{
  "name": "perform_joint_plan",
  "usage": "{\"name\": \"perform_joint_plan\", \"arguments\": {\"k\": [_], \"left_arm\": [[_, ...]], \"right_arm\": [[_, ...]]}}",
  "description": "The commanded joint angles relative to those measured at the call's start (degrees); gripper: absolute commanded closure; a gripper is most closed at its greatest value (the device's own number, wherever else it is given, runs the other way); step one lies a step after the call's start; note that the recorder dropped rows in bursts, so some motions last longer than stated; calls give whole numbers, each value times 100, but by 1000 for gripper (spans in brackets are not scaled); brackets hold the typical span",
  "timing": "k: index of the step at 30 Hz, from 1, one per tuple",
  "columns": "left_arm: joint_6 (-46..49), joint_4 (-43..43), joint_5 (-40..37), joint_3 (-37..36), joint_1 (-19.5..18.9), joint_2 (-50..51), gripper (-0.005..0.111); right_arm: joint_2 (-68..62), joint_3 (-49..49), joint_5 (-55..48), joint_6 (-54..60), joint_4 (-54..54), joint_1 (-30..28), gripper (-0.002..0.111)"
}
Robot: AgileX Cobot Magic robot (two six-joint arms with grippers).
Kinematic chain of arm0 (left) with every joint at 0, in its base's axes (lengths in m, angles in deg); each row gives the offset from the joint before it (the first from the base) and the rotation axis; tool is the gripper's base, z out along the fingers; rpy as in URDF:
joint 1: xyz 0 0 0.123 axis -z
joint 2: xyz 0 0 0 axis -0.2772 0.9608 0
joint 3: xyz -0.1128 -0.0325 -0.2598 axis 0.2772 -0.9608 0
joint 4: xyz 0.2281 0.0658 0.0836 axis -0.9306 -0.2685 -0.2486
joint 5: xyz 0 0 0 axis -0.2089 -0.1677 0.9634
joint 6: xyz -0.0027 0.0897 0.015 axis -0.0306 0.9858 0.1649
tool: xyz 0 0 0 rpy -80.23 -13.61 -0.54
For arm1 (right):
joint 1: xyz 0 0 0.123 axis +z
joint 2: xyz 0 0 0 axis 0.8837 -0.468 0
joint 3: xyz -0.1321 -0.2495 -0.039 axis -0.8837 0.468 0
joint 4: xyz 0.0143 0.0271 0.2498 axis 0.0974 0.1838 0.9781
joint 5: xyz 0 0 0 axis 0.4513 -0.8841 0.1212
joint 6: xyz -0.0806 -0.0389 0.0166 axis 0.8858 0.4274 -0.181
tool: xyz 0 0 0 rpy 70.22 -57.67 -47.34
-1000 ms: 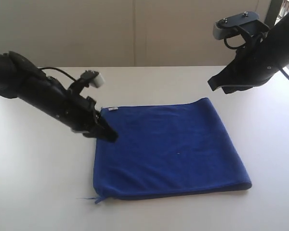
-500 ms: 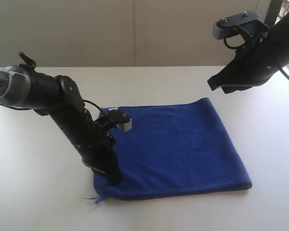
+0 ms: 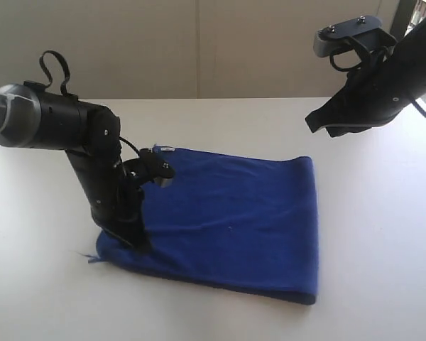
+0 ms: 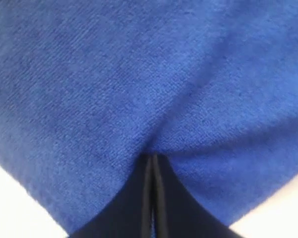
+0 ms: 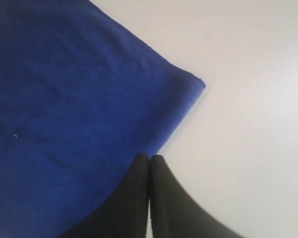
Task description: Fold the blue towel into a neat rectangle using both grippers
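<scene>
The left gripper [image 3: 140, 244] has moved. A moment ago it was by the far left corner of the blue towel [image 3: 234, 220]. Now it stands down on the towel, close to its near left corner.

The towel has gone with it. It has slid and turned toward the left arm, so it now lies slanted on the white counter [image 3: 383, 234]. Its near left corner pokes out just past the arm.

The left fingers [image 4: 139, 198] are shut tight together. Their tips press into the cloth and make a small dent. I cannot tell if any cloth is pinched between them. It looks more like a hold than a push.

The right gripper [image 3: 314, 125] has not moved. It hangs in the air above the towel's far right corner. Its fingers [image 5: 164, 198] are shut too, and they hold nothing.

I think the left arm is dragging the towel to a better spot. No new fold has been made, so the folding is not done yet.

No box, bowl or basket shows in any view, so nothing sits inside anything.
</scene>
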Motion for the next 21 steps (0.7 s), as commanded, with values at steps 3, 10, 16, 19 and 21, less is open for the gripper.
{"name": "perform_joint_plan", "arguments": {"k": [3,10,16,19,21], "left_arm": [[-736,-1804,415,-73,-650,283,107],[-712,-1944,732,774,-1301,283,107],[-879,-1695,-164,1271,-1301,-118,107],[-1220,-1225,-308,1183,-1301,-814,107],[-1262,-777,-318,828,-1301,-1314,107]], "right_arm": [[42,21,8,28,243,-39,108],[42,21,-187,61,373,-18,108],[-118,21,-92,827,1104,33,108],[-667,-66,148,1214,1287,279,108],[-1184,-426,163,1241,1287,412,108]]}}
